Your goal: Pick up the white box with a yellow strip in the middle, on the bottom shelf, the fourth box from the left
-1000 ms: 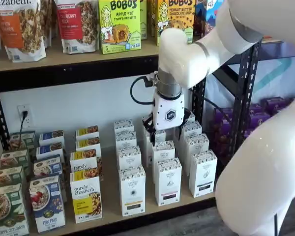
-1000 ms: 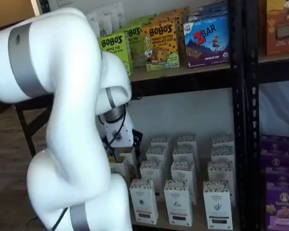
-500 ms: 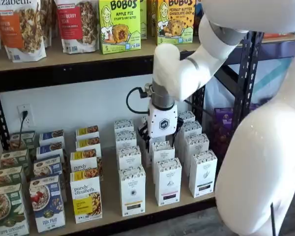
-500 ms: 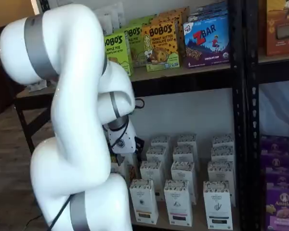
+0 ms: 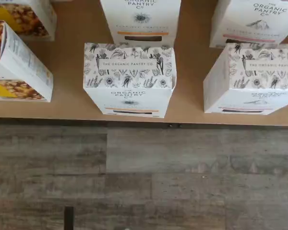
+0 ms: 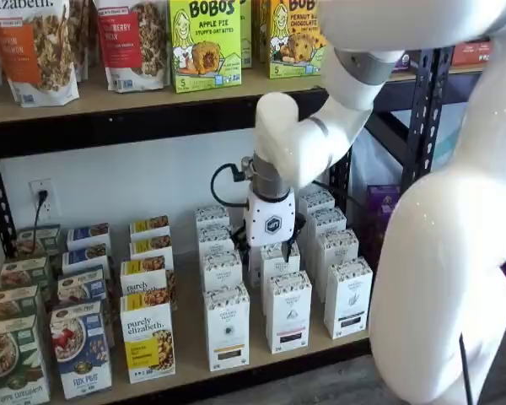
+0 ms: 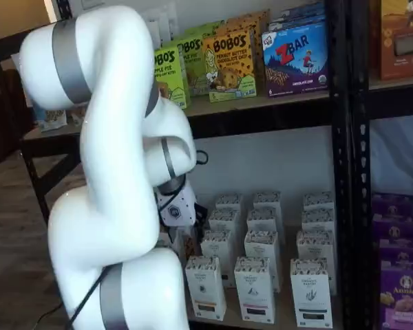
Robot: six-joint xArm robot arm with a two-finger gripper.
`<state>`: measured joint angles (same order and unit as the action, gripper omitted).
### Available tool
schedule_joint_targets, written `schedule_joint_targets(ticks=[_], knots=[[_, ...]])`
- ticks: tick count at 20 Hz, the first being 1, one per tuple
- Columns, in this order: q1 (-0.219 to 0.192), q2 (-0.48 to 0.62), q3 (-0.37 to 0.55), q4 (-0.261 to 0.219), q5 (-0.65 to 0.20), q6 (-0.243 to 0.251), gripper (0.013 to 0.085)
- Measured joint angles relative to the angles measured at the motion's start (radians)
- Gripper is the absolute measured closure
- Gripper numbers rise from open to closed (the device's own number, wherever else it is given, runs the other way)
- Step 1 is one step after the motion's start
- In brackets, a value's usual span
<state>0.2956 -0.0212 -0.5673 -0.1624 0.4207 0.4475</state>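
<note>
Hand [image 6: 268, 250] hangs over the middle rows — fingers barely visible, grip unclear; white box [image 6: 227, 326] stands at the bottom shelf [image 6: 194, 364] front edge.

You're looking at a mock shop set-up — black metal shelving with pale wooden boards, stocked like a grocery aisle. The upper board carries granola bags [image 6: 34, 46] and Bobo's boxes [image 6: 204, 42], with a Zbar box [image 7: 296, 56] further along. On the bottom shelf [image 6: 185, 337] identical cartons stand in neat rows front to back — retail facing. A wall socket [image 6: 40, 196] shows behind, and wood-plank flooring [image 5: 144, 177] below.
</note>
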Motion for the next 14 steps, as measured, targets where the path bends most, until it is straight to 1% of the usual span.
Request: schedule_joint_targets(ticks=[1,4,8,12,13,14], knots=[[0.002,0.023,-0.008,0.001,-0.016,0.001,0.0130],[0.003,0.084,-0.032,-0.025,-0.055,0.029,0.0130],[0.002,0.151,-0.061,-0.048,-0.101,0.051,0.0130],[0.001,0.213,-0.093,-0.054,-0.134,0.058,0.0130],[0.000,0.234,-0.105,-0.063,-0.143,0.066,0.0130],[-0.001,0.256,-0.121,-0.082,-0.147,0.083,0.0130]])
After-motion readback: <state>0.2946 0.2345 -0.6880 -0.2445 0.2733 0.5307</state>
